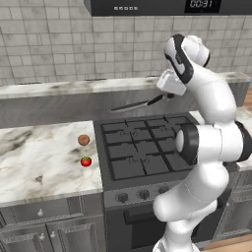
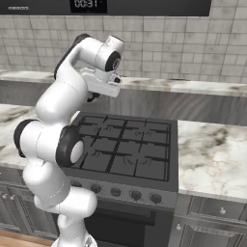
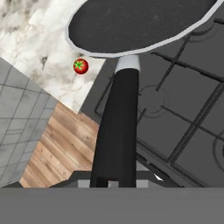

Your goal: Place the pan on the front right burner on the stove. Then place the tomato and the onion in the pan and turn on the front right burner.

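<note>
My gripper (image 1: 170, 95) is shut on the pan's long black handle (image 3: 120, 127) and holds the pan (image 1: 133, 105) in the air above the back left of the stove (image 1: 142, 147). In the left base view the pan shows edge-on as a thin dark blade. The hand view looks along the handle to the pan's dark grey inside (image 3: 140, 26), with the grates below it. The tomato (image 1: 86, 161) lies on the marble counter left of the stove, and the onion (image 1: 83, 140) sits just behind it. The front right burner (image 2: 147, 166) is bare.
A row of round knobs (image 2: 136, 195) runs along the stove's front. Marble counters (image 1: 39, 157) flank the stove, and a raised ledge (image 2: 193, 87) runs behind it. My own arm (image 1: 211, 142) stands over the stove's right side in the left base view.
</note>
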